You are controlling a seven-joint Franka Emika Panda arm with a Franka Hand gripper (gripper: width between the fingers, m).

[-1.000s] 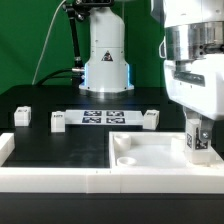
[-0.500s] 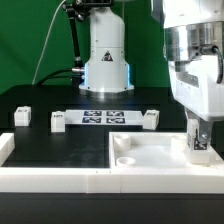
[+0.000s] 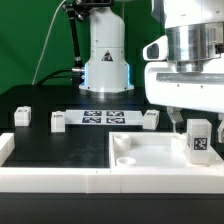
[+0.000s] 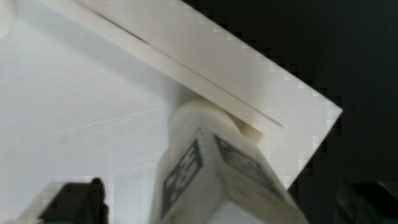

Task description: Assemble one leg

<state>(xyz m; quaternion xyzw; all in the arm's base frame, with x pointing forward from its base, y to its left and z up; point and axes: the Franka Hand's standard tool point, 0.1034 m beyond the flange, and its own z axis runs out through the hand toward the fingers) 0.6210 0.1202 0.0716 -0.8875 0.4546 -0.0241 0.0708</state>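
Arm points straight down over the white panel. The gripper is spread wide and grips nothing. The leg stands upright between its fingers, on the panel's corner at the exterior view's right.

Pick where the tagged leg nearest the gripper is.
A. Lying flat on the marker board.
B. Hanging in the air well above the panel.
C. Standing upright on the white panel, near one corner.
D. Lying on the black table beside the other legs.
C: the leg stands upright with its base on the white panel, and the wrist view shows it close to the panel's corner.
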